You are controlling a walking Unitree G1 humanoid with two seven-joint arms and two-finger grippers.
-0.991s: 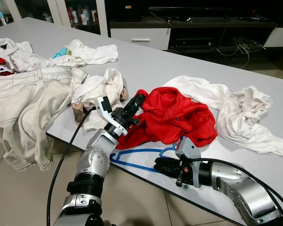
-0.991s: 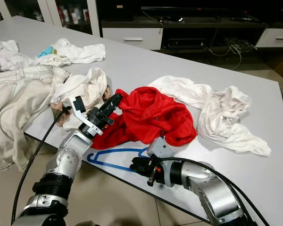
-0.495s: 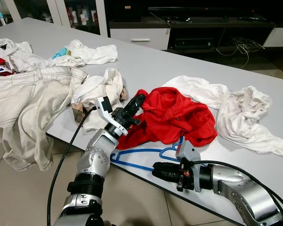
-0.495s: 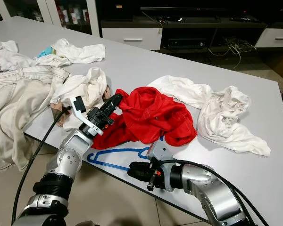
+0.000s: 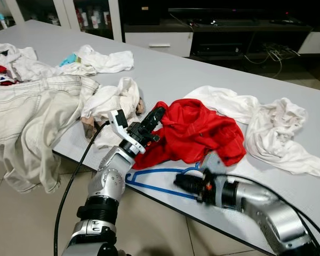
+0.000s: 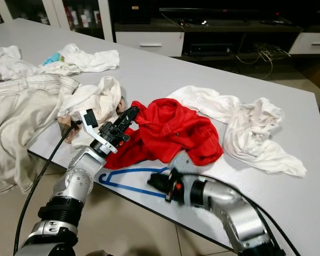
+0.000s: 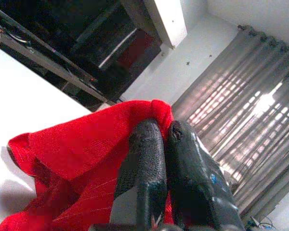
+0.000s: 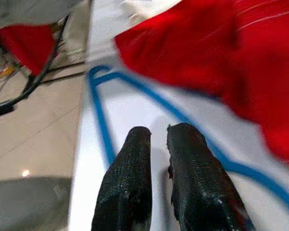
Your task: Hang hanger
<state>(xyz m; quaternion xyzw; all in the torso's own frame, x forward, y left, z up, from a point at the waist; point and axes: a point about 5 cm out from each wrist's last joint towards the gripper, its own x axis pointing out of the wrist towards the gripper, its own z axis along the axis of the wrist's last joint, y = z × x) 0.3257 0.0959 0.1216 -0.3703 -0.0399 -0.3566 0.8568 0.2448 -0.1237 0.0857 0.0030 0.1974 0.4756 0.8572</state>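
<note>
step in hand, as i judge it: getting a grip on the blue hanger (image 5: 159,181) so it can be lifted clear and hung. to do this well i should part my right gripper (image 5: 180,181) first, settle one finger on each side of a single blue bar, and close squarely, keeping low so the finger slides under the wire without scraping the table (image 5: 202,69) edge. the red shirt (image 5: 194,130) overlaps the hook end, so a slow, level pull is advisable or the cloth may drag along.

right gripper: fingers nearly pressed together, a thin gap between them, holding nothing. it lies low over the table, near its front edge, tips pointing toward my left. the hanger lies flat on the table just ahead of and beside those tips; in the right wrist view one blue bar (image 8: 183,120) crosses just beyond the fingertips (image 8: 135,139), not yet between them.

left gripper (image 5: 156,114): closed, pinching a fold of the red shirt at its left side, raised slightly off the table.
</note>
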